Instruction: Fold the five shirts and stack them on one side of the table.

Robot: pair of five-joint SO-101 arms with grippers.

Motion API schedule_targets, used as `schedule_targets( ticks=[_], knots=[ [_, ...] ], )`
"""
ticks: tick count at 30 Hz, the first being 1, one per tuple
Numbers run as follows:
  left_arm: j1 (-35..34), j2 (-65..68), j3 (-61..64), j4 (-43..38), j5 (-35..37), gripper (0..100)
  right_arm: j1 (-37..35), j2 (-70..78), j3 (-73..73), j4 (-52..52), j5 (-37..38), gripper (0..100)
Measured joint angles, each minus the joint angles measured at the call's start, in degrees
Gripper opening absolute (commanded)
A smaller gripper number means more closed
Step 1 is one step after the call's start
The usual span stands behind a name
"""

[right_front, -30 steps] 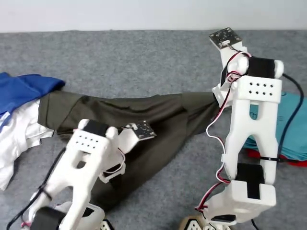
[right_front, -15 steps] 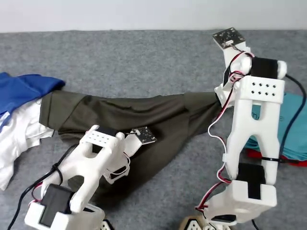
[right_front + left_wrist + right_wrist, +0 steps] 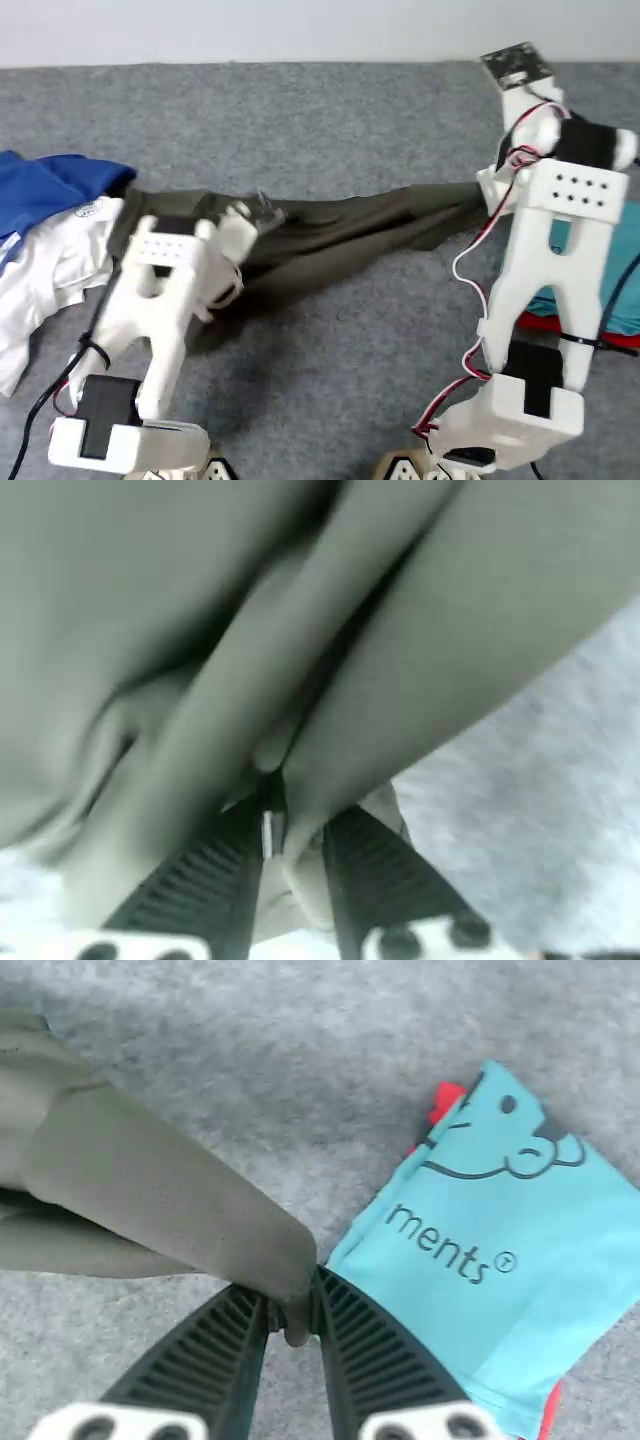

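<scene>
A grey, felt-like table (image 3: 330, 110) is seen from above, with two white robot arms rising from its near edge. An olive-green shirt (image 3: 340, 235) lies across the middle of the table, pulled into a long, narrow, creased band that runs between the two arms. The left arm (image 3: 150, 310) leans over the left end of the band, near the left side of the table. In its wrist view, the left gripper (image 3: 278, 790) has its dark ribbed fingers (image 3: 215, 870) pressed together on a bunched fold of the olive cloth, which hangs in soft ridges in front of the camera with grey table showing beside it. The right arm (image 3: 545, 270) stands tall at the right side of the table, over the other end of the band. In its wrist view, the right gripper (image 3: 290, 1305) is clamped on a corner of the olive shirt, the cloth pinched between the two fingers and spreading away from them in a wedge. Just beside that gripper lies a folded teal shirt (image 3: 500, 1260) with dark printing on it, and a red shirt (image 3: 447, 1095) peeks out from under its edges; both sit at the right side of the table, partly behind the right arm in the overhead view. At the far left edge of the table, a blue shirt (image 3: 50, 185) lies crumpled, with a white shirt (image 3: 50, 260) loosely heaped just below it and touching it. The left end of the olive shirt lies against these two.
</scene>
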Motion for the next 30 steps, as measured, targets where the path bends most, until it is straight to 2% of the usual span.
schedule_targets(
  ticks=[7, 10, 13, 17, 21, 25, 30],
  knots=[
    [-1.14, 0.09, -8.79, 0.53, 0.53, 2, 0.26, 0.0, -7.38, 0.0, 0.35, 1.0],
    [-1.58, 0.09, -11.6, 1.41, 0.53, 10, 0.26, 0.0, -13.19, 0.0, 0.35, 1.0],
    [-2.46, 0.09, -15.91, 5.89, 0.53, 17, 0.26, 0.0, -19.25, 0.0, 0.35, 1.0],
    [-3.16, 0.18, -23.3, 12.75, 1.49, 17, 0.26, 0.0, -25.49, 0.0, 0.35, 1.0],
    [-2.99, 0.18, -30.77, 17.67, 1.49, 17, -2.64, 0.0, -28.75, 0.0, 0.35, 1.0],
    [0.53, 0.18, -32.79, 21.01, 1.58, 17, -5.45, 0.0, -29.01, 0.0, 0.35, 1.0],
    [9.76, 0.18, -32.18, 21.8, 2.02, 17, -6.86, 2.46, -29.01, 0.0, 0.35, 1.0]
  ],
)
